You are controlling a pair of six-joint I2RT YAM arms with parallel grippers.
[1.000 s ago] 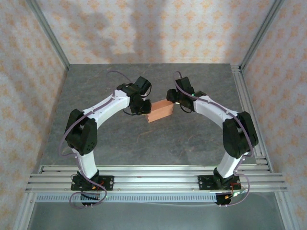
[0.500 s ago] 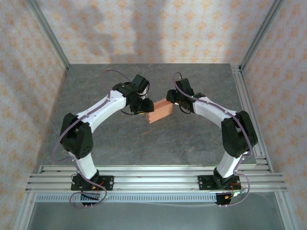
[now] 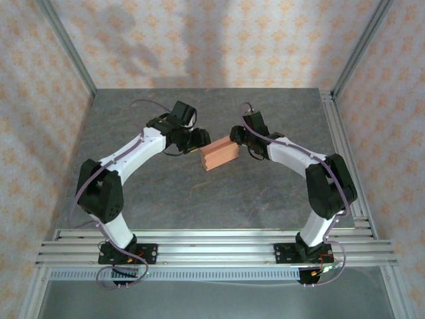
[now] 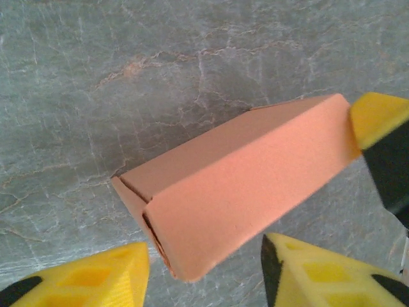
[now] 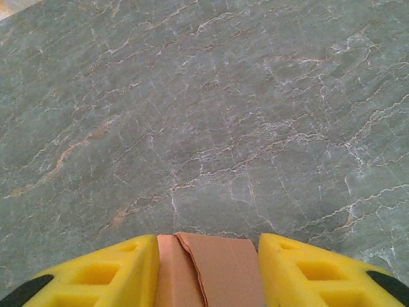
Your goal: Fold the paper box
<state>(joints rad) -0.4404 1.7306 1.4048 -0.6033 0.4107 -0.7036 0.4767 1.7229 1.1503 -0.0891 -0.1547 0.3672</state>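
Left gripper, seen from the top, hangs released at the 10 o'clock corner of the paper box, a thin gap between them. The right gripper grasps the box's far end at about 1 o'clock. The box lies closed on the grey stone-patterned table, near the middle, with nothing else around it. Aluminium rails run along 6 o'clock under both arm bases. A second ago the left gripper pressed against the box's left end. It has since drawn back toward 10 o'clock, and the box has barely shifted.

From the left wrist, the yellow fingers stand apart at 7 and 5 o'clock. The box's near end pokes between them, touching neither. A flap seam shows on that end, and the right arm's yellow fingertip meets the far corner at 3 o'clock.

From the right wrist, both pads press on pink card at 6 o'clock, where two flap edges overlap. Bare table stretches toward 12 o'clock. I cannot tell what the box holds.
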